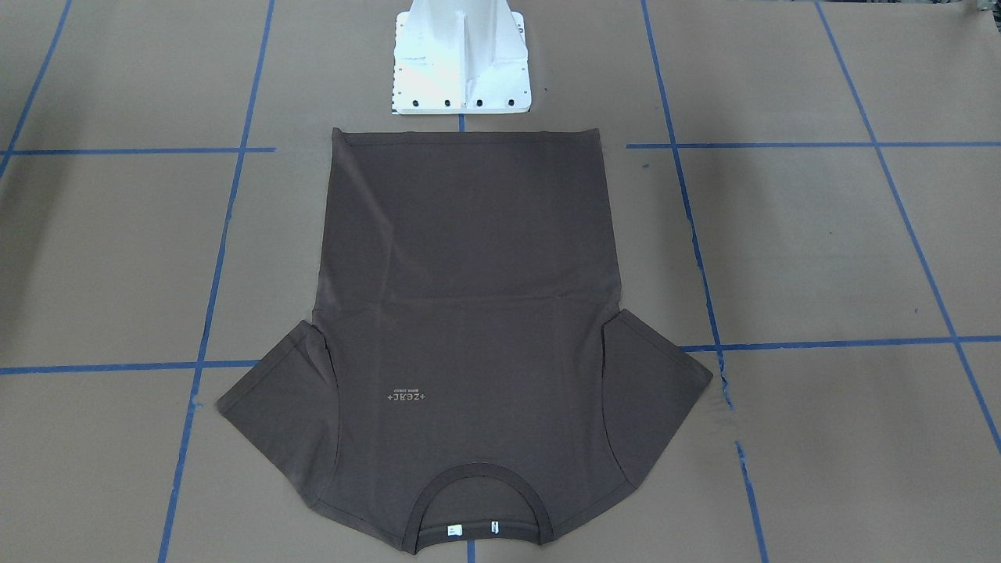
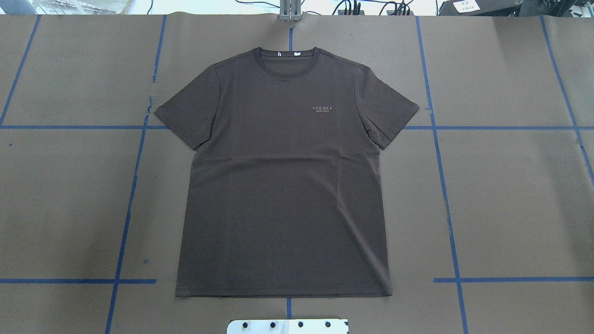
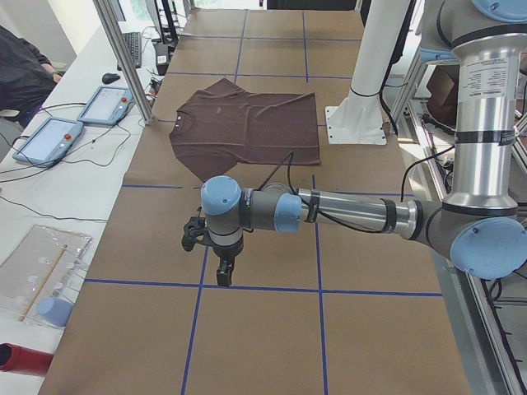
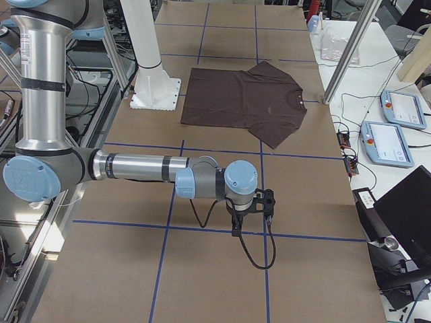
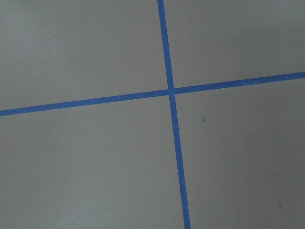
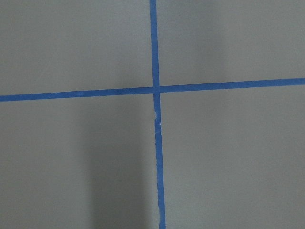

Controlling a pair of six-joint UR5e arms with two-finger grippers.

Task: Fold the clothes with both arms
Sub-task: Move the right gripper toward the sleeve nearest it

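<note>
The dark brown T-shirt [image 2: 283, 185] lies flat and spread out, front up, collar at the far edge and hem toward the robot's base; it also shows in the front view [image 1: 469, 274] and both side views [image 3: 247, 123] [image 4: 236, 101]. My left gripper [image 3: 224, 276] points down over bare paper far to the left of the shirt. My right gripper [image 4: 237, 232] points down far to the shirt's right. Both show only in the side views, so I cannot tell whether they are open or shut. Both wrist views show only paper and tape.
Brown paper with a blue tape grid [image 2: 443, 127] covers the table. The white base pedestal [image 1: 461, 59] stands just behind the shirt's hem. A metal post [image 3: 123, 58], tablets [image 3: 49, 140] and cables lie beyond the far edge.
</note>
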